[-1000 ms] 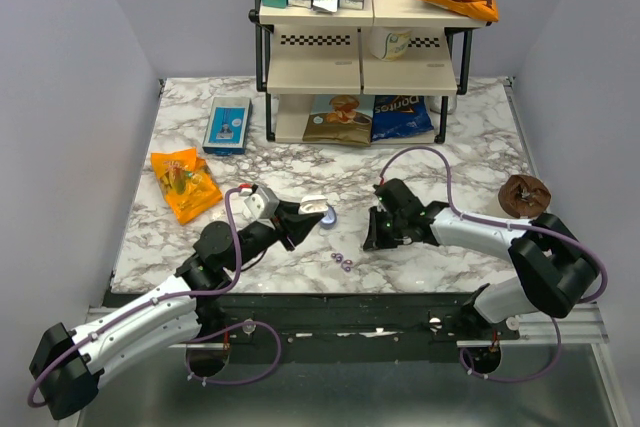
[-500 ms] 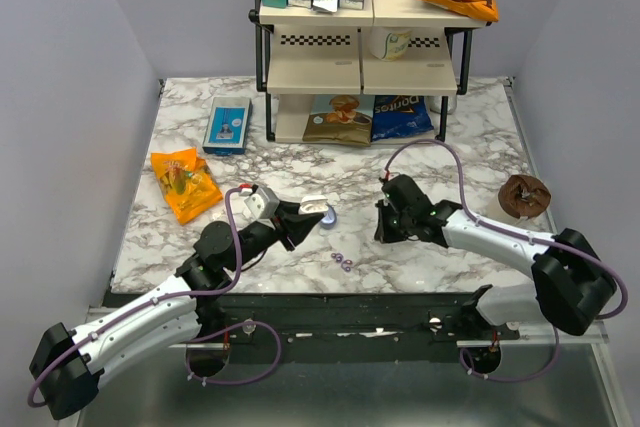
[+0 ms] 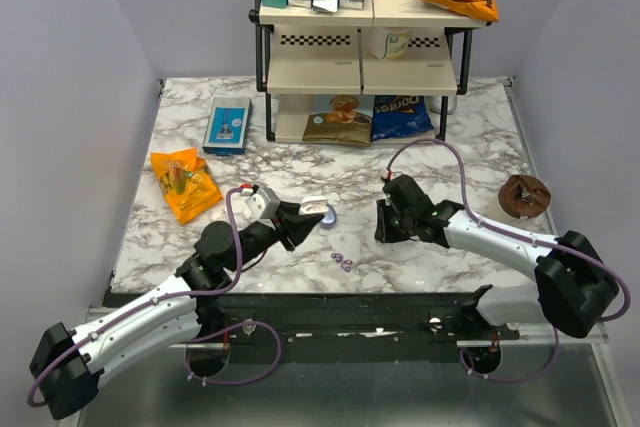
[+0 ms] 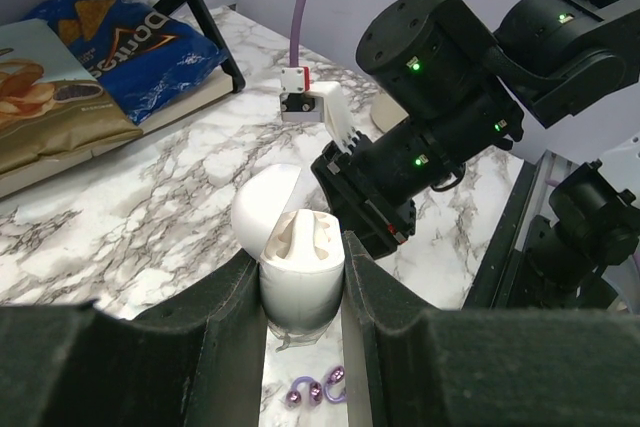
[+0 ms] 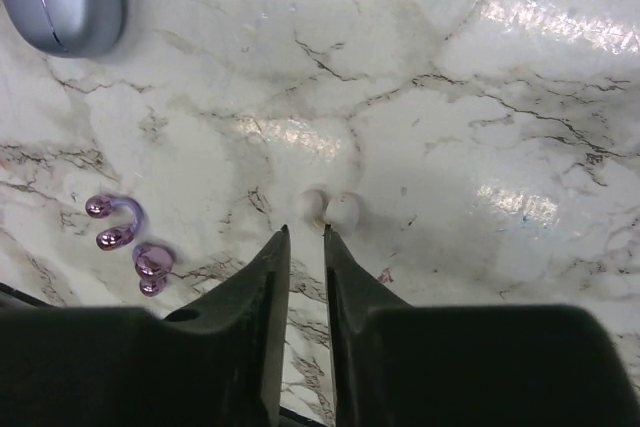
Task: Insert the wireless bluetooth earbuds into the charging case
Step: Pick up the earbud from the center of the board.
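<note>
The marble surface [image 3: 460, 147] carries the earbuds. The left fingers [image 4: 225, 317] are closed on the charging case [image 4: 300, 282] and hold it upright with the lid open and the pale inside facing up. Its bottom does not touch the surface.

The right fingers [image 5: 265, 287] point down at bare marble with only a narrow slit between them, and they grip nothing. A small white bit [image 5: 340, 209] lies just in front of their tips; I cannot say what it is.

The two purple earbuds [image 5: 148, 261] lie side by side on the surface, close to its near edge, between the case and the right fingers and a little apart from both.

I judge that the step in hand is to pick up the first earbud. To do it well, the right fingers should:

- move sideways until they are over one bud only, because the two lie so close that a wide grip could push the other one away;
- open wider before going down;
- close on the body of the bud, not on its shiny round ends, which could slip.

The case should not move, so that its opening is a steady target.
</note>
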Robot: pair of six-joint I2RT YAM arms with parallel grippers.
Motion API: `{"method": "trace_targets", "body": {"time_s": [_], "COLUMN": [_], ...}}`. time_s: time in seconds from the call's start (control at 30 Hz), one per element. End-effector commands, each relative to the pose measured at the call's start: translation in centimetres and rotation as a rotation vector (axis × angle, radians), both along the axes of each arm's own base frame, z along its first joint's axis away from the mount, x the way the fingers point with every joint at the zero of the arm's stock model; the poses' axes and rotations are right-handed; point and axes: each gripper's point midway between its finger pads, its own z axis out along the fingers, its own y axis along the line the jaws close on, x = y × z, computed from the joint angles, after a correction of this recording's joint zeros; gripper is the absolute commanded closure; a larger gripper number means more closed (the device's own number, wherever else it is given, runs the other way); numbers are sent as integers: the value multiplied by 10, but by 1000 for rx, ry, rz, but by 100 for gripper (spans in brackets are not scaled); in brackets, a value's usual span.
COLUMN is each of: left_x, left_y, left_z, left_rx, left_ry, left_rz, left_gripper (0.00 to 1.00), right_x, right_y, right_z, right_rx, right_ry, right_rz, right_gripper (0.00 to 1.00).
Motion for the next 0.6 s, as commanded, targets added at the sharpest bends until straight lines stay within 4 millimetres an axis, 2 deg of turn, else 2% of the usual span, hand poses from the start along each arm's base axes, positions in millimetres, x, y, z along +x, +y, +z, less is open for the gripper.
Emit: {"method": "trace_targets", "body": {"time_s": [0.0,0.13,0.3,0.57], "left_x": [0,-1,-3,-4], "left_y": [2,2,2,4], "left_z": [7,9,10,10], "left_rx": [-20,-25,-31,-37], "left_ry": [-9,-13,-11,-14], "left_rz": [10,9,3,9], "left_gripper": [100,100,100,100], "right_x": [-1,-11,-21,-10], "right_y": [-6,-2,-9,-13], "right_z": [4,-2,-25,-29], "right_rx": [22,98,110,105], "right_ry": [11,69,148,146], "right_rz": [-96,-190,-293,-313], "right_gripper": [61,61,63,65]}}
